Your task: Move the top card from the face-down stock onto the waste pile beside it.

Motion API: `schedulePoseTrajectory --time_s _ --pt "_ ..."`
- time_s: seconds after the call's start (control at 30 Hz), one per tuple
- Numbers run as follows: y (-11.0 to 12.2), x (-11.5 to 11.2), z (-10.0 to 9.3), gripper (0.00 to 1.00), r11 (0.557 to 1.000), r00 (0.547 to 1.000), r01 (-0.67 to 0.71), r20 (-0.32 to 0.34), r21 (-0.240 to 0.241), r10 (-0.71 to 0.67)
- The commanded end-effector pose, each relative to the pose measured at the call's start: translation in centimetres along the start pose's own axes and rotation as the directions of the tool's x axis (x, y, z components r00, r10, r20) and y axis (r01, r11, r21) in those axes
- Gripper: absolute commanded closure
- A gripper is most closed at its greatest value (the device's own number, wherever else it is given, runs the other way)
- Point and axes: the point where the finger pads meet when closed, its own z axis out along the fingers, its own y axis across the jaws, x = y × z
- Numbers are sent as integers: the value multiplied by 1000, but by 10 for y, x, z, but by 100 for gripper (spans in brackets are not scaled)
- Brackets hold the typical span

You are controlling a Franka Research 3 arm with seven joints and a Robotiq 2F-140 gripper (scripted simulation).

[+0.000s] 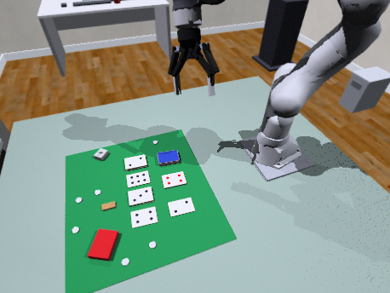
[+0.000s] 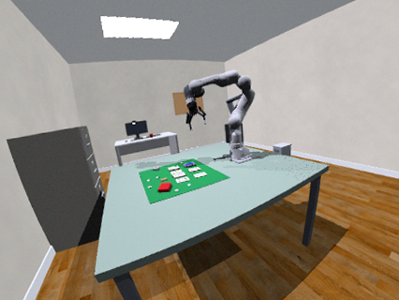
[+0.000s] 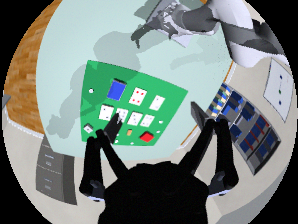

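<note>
The pincer [image 1: 193, 91] hung wide open and empty, high above the worktop [image 1: 272, 238]. The blue stock [image 1: 169, 157], at the mat's [image 1: 204, 221] 1 o'clock, looked stiff, thin, light; grip opposite edges.

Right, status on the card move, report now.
Gripper open, empty, high above the table's far edge. Blue stock untouched on the green mat, white card beside it. Nothing in the way.

Your stock [image 1: 169, 157] is the blue-backed, face-down stack lying flat on the green mat [image 1: 204, 221], in the row nearest the robot's base. Just beside it lies the waste pile [image 1: 135, 162], a white face-up card with red pips, not touching it.
</note>
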Motion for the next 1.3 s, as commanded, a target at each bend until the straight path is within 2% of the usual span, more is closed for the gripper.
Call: schedulePoseTrajectory --time_s 0.0,0.07,0.13,0.17,0.23,0.3,0.47,0.53,0.6,0.63,0.87,1.03,1.27 --pt "0 0 0 0 1000 1000 0 0 0 0" --pt "-1 0 0 0 1000 1000 -3 -1 1 3" --pt "-14 1 11 0 998 998 -59 -28 23 60" --pt "-28 3 23 0 991 991 -120 -55 51 123" --pt "-67 7 59 0 953 954 -266 -106 142 282" --pt "-86 7 85 0 934 937 -304 -120 190 329" --pt "-123 -5 168 0 893 899 -374 -138 251 416" --pt "-143 -12 190 0 880 887 -392 -145 267 439" --pt "-143 -12 190 0 880 887 -392 -145 267 439" --pt "-149 -15 194 0 862 871 -418 -144 287 470" --pt "-149 -15 194 0 767 813 -518 -61 379 579" --pt "-149 -15 194 0 688 757 -597 6 413 654" --pt "-149 -15 194 0 688 757 -597 6 413 654"
